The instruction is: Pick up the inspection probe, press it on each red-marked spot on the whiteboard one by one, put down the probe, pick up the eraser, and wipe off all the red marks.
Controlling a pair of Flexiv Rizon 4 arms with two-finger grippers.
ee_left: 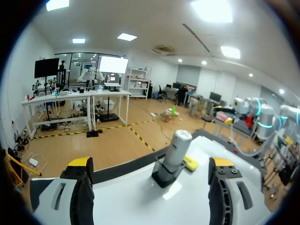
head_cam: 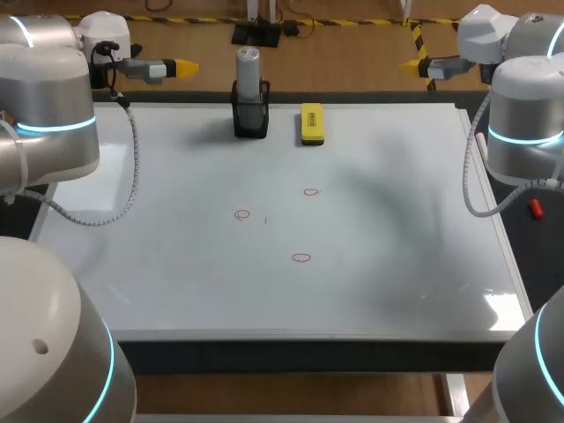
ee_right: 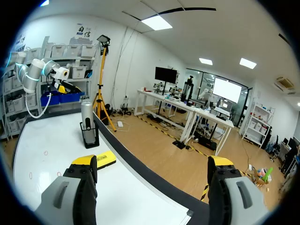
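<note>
One grey probe upright in black holder, yellow eraser beside

The whiteboard is white with three small red rings. The eraser is yellow. The probe is silver in a black stand. The arms are grey with blue bands.

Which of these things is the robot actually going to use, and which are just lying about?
For the job: probe in its black holder, yellow eraser, whiteboard, three red marks.
Just lying about: small red object beside the whiteboard's right edge.
</note>
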